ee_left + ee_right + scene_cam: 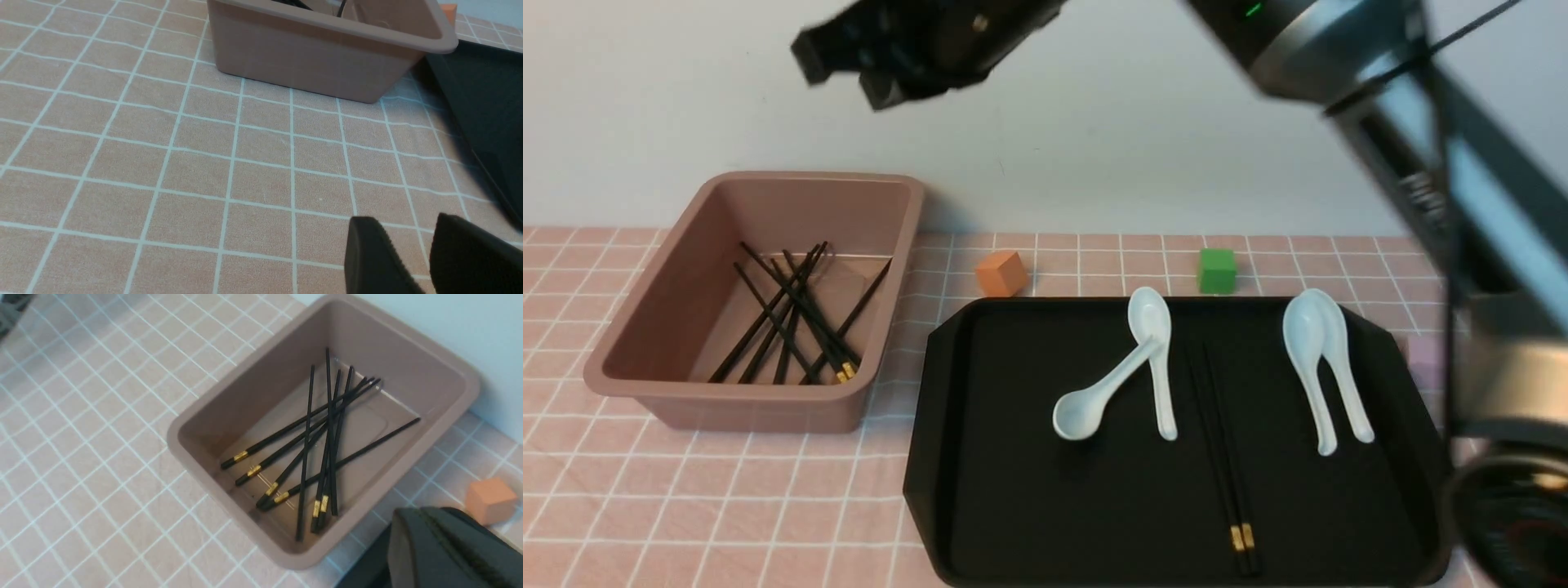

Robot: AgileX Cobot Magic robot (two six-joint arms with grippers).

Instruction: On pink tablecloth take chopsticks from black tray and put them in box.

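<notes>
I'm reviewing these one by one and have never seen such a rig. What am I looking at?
It's a two-armed robot. The front picture looks forward from between the arms; the other two come from cameras on its wrists. On the pink tablecloth stand a brown box with chopsticks inside and a black tray with two chopsticks and four white spoons. Coloured blocks lie nearby. The right gripper is shut and holds nothing; the left gripper is open and empty.
</notes>
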